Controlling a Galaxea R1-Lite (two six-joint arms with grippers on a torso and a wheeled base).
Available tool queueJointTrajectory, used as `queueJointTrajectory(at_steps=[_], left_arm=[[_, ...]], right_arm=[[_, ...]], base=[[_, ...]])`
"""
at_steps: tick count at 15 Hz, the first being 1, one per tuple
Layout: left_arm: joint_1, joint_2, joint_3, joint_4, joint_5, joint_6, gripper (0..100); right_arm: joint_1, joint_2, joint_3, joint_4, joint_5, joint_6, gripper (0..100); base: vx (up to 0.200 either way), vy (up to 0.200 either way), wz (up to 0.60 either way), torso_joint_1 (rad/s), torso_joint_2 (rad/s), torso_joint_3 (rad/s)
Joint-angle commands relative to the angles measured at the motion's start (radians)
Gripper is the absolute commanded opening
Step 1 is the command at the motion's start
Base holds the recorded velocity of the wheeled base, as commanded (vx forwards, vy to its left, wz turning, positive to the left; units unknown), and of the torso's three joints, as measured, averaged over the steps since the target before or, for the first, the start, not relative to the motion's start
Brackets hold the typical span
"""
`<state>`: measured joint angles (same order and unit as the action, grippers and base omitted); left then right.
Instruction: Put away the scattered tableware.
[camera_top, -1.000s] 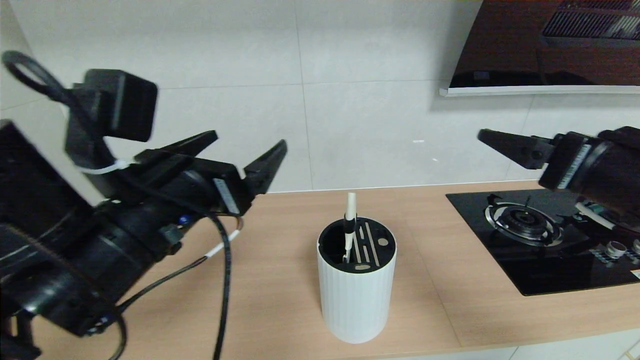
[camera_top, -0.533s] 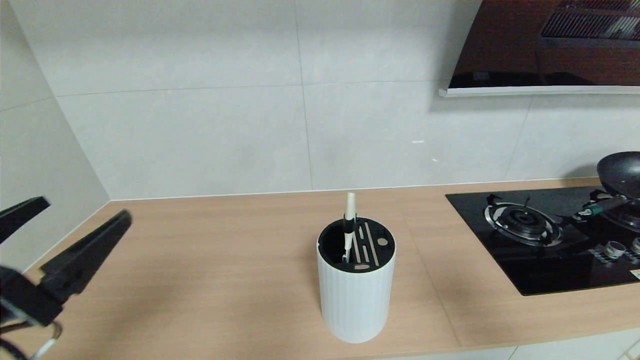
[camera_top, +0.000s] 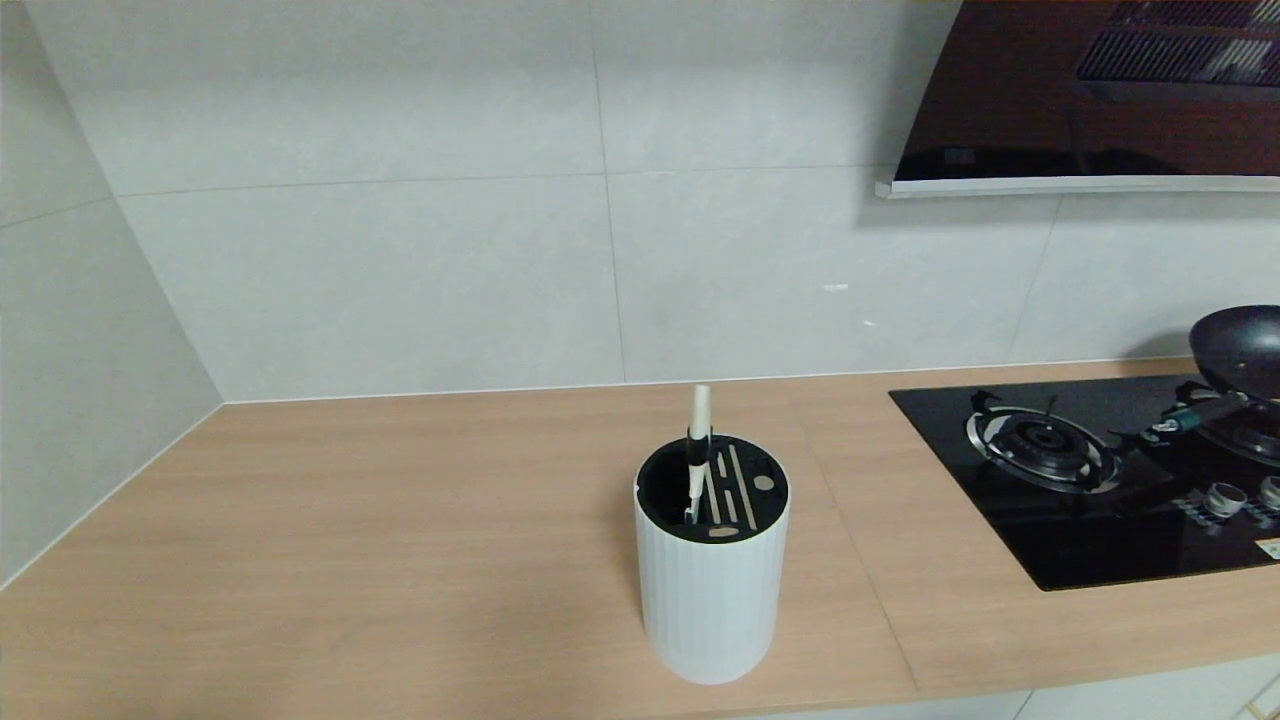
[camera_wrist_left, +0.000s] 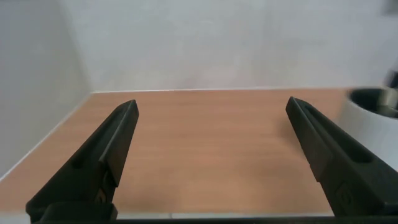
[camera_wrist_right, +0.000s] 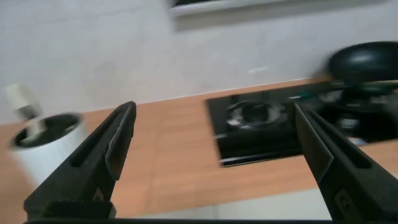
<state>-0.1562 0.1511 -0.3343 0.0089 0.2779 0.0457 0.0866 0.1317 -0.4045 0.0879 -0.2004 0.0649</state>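
Observation:
A white ribbed utensil holder (camera_top: 712, 580) with a black slotted top stands near the front edge of the wooden counter (camera_top: 400, 540). One utensil with a cream handle (camera_top: 699, 440) stands upright in it. In the left wrist view my left gripper (camera_wrist_left: 211, 112) is open over the bare counter, with the holder (camera_wrist_left: 373, 121) off to one side. In the right wrist view my right gripper (camera_wrist_right: 214, 115) is open and holds nothing; the holder (camera_wrist_right: 46, 146) and the stove (camera_wrist_right: 273, 124) lie beyond it.
A black gas stove (camera_top: 1090, 480) takes up the counter's right side, with a dark wok (camera_top: 1240, 350) on its far burner. A range hood (camera_top: 1090, 100) hangs above it. Tiled walls close the back and left.
Both arms have drawn back out of the head view: the left one went down and left, the right one left the frame first. The holder and utensil have not moved.

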Motion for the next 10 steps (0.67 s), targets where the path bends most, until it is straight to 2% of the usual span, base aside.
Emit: queueJointTrajectory(at_steps=[1,2,3,5,6,7,8,9,10], left_arm=[[0.116,-0.073,0.035,0.006,-0.006,0.002,100],[0.153,-0.131,0.080,0.009,-0.019,0.037,100],[0.161,-0.151,0.112,0.011,-0.020,0.055,100],[0.161,-0.151,0.224,-0.029,-0.006,0.052,100],[0.161,-0.151,0.320,-0.072,-0.031,0.060,100],[0.161,-0.151,0.334,-0.060,-0.074,0.054,100],[0.161,-0.151,0.334,-0.060,-0.074,0.054,100],[0.161,-0.151,0.334,-0.055,-0.183,0.048,100],[0.161,-0.151,0.334,-0.052,-0.249,0.040,100]], right_arm=[[-0.102,-0.109,0.085,0.007,0.044,-0.007,100],[-0.102,-0.112,0.133,-0.002,0.026,-0.005,100],[-0.102,-0.112,0.151,-0.005,0.009,-0.004,100],[-0.099,-0.126,0.223,-0.019,-0.002,-0.010,100],[-0.096,-0.129,0.297,-0.053,0.001,-0.037,100],[-0.096,-0.129,0.343,-0.094,0.007,-0.048,100],[-0.096,-0.129,0.343,-0.094,0.007,-0.048,100],[-0.096,-0.129,0.404,-0.140,0.090,-0.063,100],[-0.096,-0.130,0.404,-0.135,0.131,-0.062,100]], base=[[0.000,0.000,0.00,0.000,0.00,0.000],[0.000,0.000,0.00,0.000,0.00,0.000],[0.000,0.000,0.00,0.000,0.00,0.000],[0.000,0.000,0.00,0.000,0.00,0.000],[0.000,0.000,0.00,0.000,0.00,0.000],[0.000,0.000,0.00,0.000,0.00,0.000],[0.000,0.000,0.00,0.000,0.00,0.000],[0.000,0.000,0.00,0.000,0.00,0.000],[0.000,0.000,0.00,0.000,0.00,0.000]])
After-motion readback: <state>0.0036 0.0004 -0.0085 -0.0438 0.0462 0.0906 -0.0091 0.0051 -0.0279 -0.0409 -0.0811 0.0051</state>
